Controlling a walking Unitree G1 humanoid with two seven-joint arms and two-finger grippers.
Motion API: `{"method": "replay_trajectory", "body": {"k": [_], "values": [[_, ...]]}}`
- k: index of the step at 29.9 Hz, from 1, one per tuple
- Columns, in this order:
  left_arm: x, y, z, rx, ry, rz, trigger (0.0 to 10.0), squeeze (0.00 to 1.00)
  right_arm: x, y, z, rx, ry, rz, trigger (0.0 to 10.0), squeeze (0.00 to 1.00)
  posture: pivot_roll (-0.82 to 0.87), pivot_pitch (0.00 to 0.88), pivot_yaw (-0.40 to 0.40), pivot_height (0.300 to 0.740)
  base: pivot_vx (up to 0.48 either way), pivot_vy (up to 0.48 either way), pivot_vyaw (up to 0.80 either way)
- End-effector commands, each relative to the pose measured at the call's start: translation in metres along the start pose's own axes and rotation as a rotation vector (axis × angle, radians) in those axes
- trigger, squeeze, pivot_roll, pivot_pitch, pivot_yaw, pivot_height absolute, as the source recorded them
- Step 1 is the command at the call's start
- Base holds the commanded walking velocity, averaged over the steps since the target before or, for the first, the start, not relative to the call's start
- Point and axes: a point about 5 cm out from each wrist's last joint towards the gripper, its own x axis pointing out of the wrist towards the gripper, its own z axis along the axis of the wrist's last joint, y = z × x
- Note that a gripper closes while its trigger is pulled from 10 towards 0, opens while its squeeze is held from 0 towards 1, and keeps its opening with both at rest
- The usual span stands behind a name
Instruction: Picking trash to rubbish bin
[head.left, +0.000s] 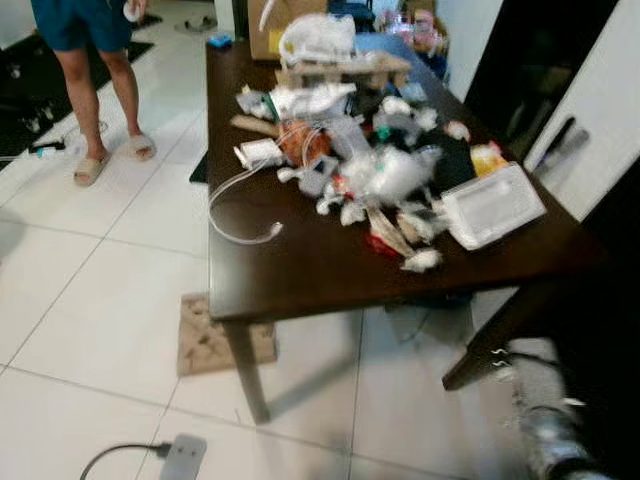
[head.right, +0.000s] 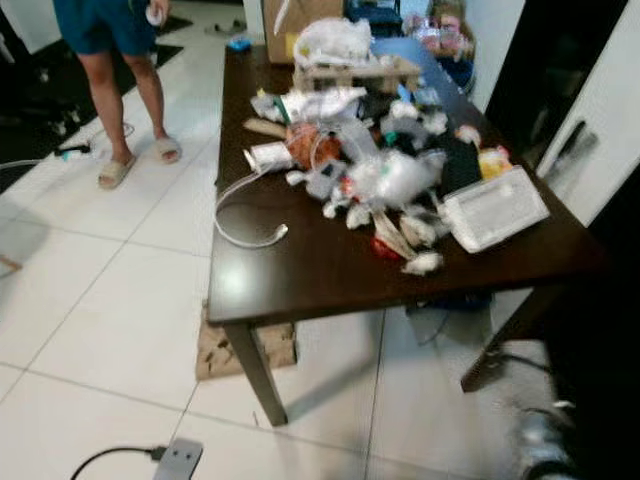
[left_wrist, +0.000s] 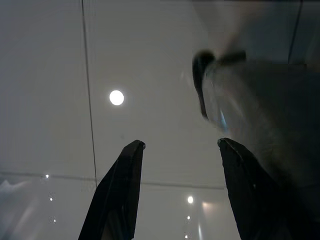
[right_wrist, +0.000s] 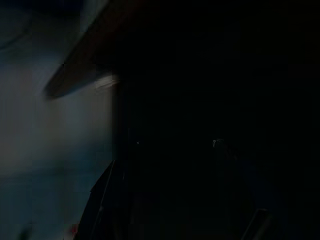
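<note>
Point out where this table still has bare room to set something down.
The dark table is bare along its near edge, in front of the trash pile, and along the left side around the white cable. The white tray crowds the right edge; the middle and far end are cluttered.

Left gripper (left_wrist: 177, 192): two long black tapered fingers (left_wrist: 117, 195), smooth, matte. Blurred silver arm (head.left: 555, 440) with dark cable.
</note>
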Motion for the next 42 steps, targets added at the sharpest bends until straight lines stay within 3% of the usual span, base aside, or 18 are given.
{"method": "replay_trajectory", "body": {"k": [1,3,5,7,10,11,13,16,17,18,21,22,25,26,30,33,35,42], "values": [[0.000,-0.009,-0.011,-0.013,0.032,-0.028,10.0,0.00,-0.002,0.000,-0.006,-0.042,0.021,-0.029,10.0,0.00,0.02,0.086,-0.017,0.740,0.000,0.000,0.00],[0.000,-0.008,-0.010,-0.011,0.031,-0.028,10.0,0.00,0.007,-0.029,-0.002,-0.064,0.008,-0.152,10.0,0.00,0.02,0.086,-0.017,0.740,0.000,0.000,0.00],[0.000,-0.008,-0.010,-0.009,0.031,-0.028,10.0,0.00,0.008,-0.037,-0.001,-0.065,0.005,-0.187,10.0,0.00,0.01,0.090,-0.015,0.740,0.000,0.000,0.00],[0.000,-0.009,-0.010,-0.006,0.029,-0.032,10.0,0.00,0.014,-0.060,0.007,0.053,-0.011,-0.279,10.0,0.00,0.01,0.092,-0.013,0.740,0.000,0.000,0.00],[0.000,-0.009,-0.010,-0.004,0.029,-0.035,10.0,0.00,0.016,-0.070,0.014,0.116,-0.032,-0.319,10.0,0.00,0.00,0.094,-0.011,0.740,0.000,0.000,0.00],[0.000,-0.011,-0.010,0.005,0.027,-0.047,10.0,0.00,0.019,-0.088,0.029,0.285,-0.081,-0.369,10.0,0.00,0.00,0.095,-0.009,0.740,0.000,0.000,0.00],[0.000,-0.012,-0.010,0.015,0.028,-0.060,10.0,0.00,0.022,-0.098,0.045,0.474,-0.129,-0.370,10.0,0.00,0.00,0.096,-0.007,0.740,0.000,0.000,0.00],[0.000,-0.014,-0.010,0.039,0.032,-0.078,10.0,0.00,0.025,-0.105,0.080,0.790,-0.257,-0.246,10.0,0.00,0.00,0.098,-0.005,0.740,0.210,0.000,0.00],[0.000,-0.013,-0.010,0.039,0.032,-0.079,10.0,0.00,0.025,-0.104,0.088,0.847,-0.292,-0.202,10.0,0.00,-0.01,0.099,-0.005,0.740,0.356,0.000,0.00],[0.000,-0.013,-0.010,0.040,0.031,-0.079,10.0,0.00,0.024,-0.099,0.107,0.926,-0.371,-0.070,10.0,0.00,-0.01,0.099,-0.005,0.740,0.480,0.000,0.00],[0.000,-0.012,-0.010,0.044,0.031,-0.076,10.0,0.00,0.019,-0.093,0.137,0.996,-0.505,0.134,10.0,0.00,-0.01,0.099,-0.005,0.740,0.480,0.000,0.00],[0.000,-0.012,-0.010,0.044,0.031,-0.076,10.0,0.00,0.019,-0.093,0.137,0.996,-0.505,0.134,10.0,0.00,-0.01,0.099,-0.005,0.740,0.480,0.000,0.00],[0.000,-0.006,-0.008,-0.002,0.019,-0.040,10.0,0.00,-0.008,-0.062,0.187,0.899,-0.735,0.560,10.0,0.00,0.00,0.098,-0.006,0.740,0.160,0.000,0.00],[0.000,-0.006,-0.008,-0.002,0.019,-0.040,10.0,0.00,-0.008,-0.062,0.187,0.899,-0.735,0.560,10.0,0.00,0.00,0.098,-0.006,0.740,0.000,0.000,0.00],[0.000,-0.007,-0.008,0.023,0.022,-0.039,10.0,0.00,-0.078,0.007,0.219,0.611,-0.943,1.114,10.0,0.00,0.00,0.092,-0.009,0.740,0.000,0.000,0.00],[0.000,-0.007,-0.008,0.031,0.021,-0.038,10.0,0.00,-0.088,0.017,0.220,0.556,-0.958,1.188,10.0,0.00,0.00,0.092,-0.009,0.740,0.000,0.000,0.00],[0.000,-0.008,-0.008,0.030,0.020,-0.037,10.0,0.00,-0.113,0.040,0.222,0.443,-0.986,1.333,10.0,0.00,0.00,0.089,-0.015,0.740,0.000,0.000,0.00],[0.000,-0.008,-0.009,0.025,0.022,-0.037,10.0,0.00,-0.137,0.065,0.231,0.342,-0.992,1.394,10.0,0.00,0.00,0.090,-0.021,0.740,0.000,0.000,0.00]]}}
